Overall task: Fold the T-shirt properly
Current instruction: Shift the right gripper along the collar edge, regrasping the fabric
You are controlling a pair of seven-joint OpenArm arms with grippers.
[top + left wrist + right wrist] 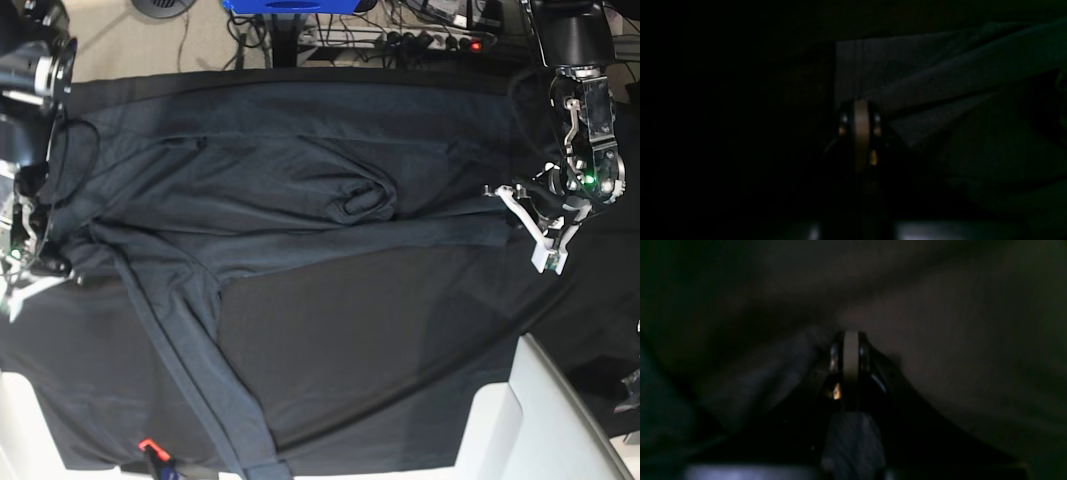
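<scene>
T-shirt [290, 190] lies spread across the far half of the black table cloth [380, 360], crumpled in the middle w/ a bunched fold near centre. One long sleeve [190, 370] runs diagonally from the body down toward the near edge of the table, ending by the front hem of the cloth. A small red-orange item [148, 446] sits at the near edge beside that sleeve; too small to identify.

Left gripper [545, 235] is at the base view's right side, at the shirt's edge there. Left wrist view is v. dark: the left gripper's fingers [861, 133] are pressed together, and a flat hemmed panel of grey knit [907, 73] rises right behind the tips, w/ a fold running off to the right. Probably pinching the fabric edge, but the dim frame doesn't show cloth between the pads clearly.

Right gripper [30, 265] is at the base view's left side, low over the shirt's bunched corner. In the right wrist view the right gripper's fingers [850, 353] are fully closed, tips buried in a ridge of grey fabric [780, 373] that puckers up around them; looks like a grip on the shirt.

White bins [540, 420] stand at the near right corner; cables and a power strip [430, 40] lie on the floor beyond the table.
</scene>
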